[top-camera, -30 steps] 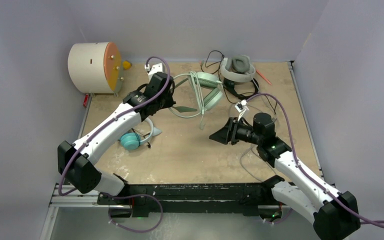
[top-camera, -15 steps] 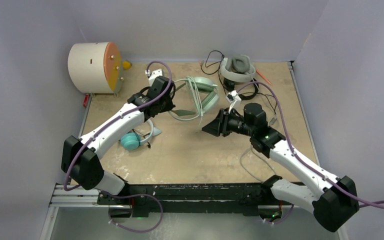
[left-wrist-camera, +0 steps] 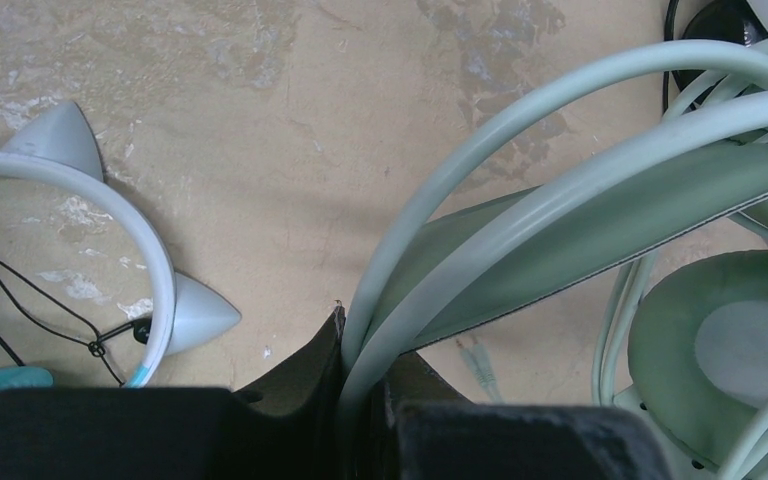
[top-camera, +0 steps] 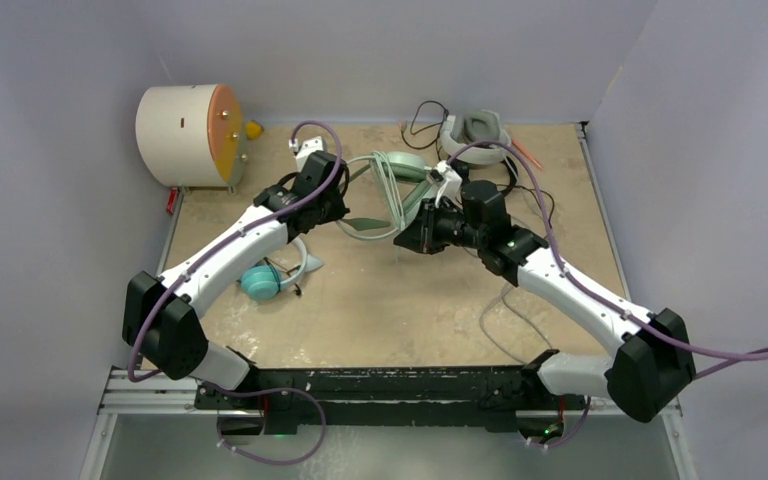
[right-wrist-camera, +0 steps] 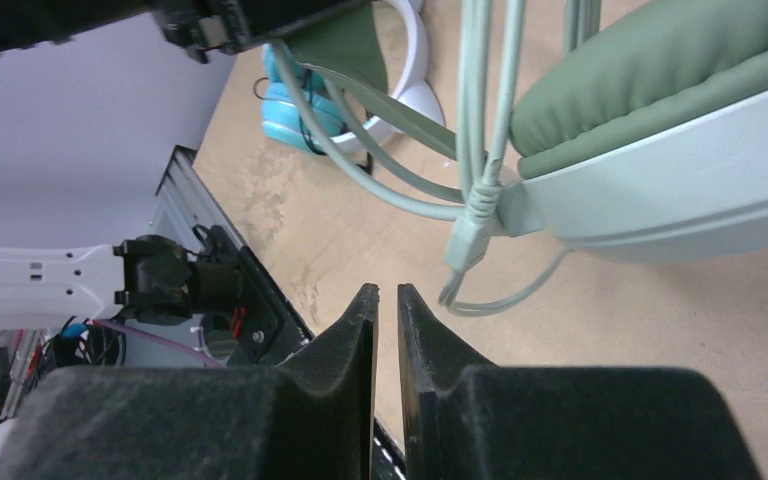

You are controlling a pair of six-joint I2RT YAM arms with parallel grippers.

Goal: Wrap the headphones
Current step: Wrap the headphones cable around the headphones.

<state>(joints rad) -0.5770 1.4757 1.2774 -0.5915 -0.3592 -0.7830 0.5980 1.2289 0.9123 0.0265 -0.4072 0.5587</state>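
Observation:
The mint-green headphones [top-camera: 407, 166] hang above the back middle of the table, their band [left-wrist-camera: 580, 230] reaching toward me. My left gripper [top-camera: 346, 216] is shut on that band's thin rails [left-wrist-camera: 365, 375]. Their cable [right-wrist-camera: 475, 150] hangs in loops beside the ear cup [right-wrist-camera: 660, 70]. My right gripper [top-camera: 406, 241] hovers just in front of that cup, its jaws [right-wrist-camera: 385, 295] nearly together with a narrow slit and nothing between them. The teal headphones [top-camera: 260, 282] lie under my left arm. The white-and-grey headphones [top-camera: 477, 135] sit at the back, with a black cable [top-camera: 422, 112] beside them.
A cream drum with an orange face [top-camera: 185, 135] stands at the back left. An orange pen [top-camera: 527, 153] lies near the back right edge. A thin grey cable [top-camera: 500, 322] trails over the table's near right part. The left arm's base [right-wrist-camera: 160, 280] shows past the table edge.
My right arm has swung left and back toward the mint-green ear cup, and its jaws have narrowed to a slit. The left gripper has kept its hold on the band.

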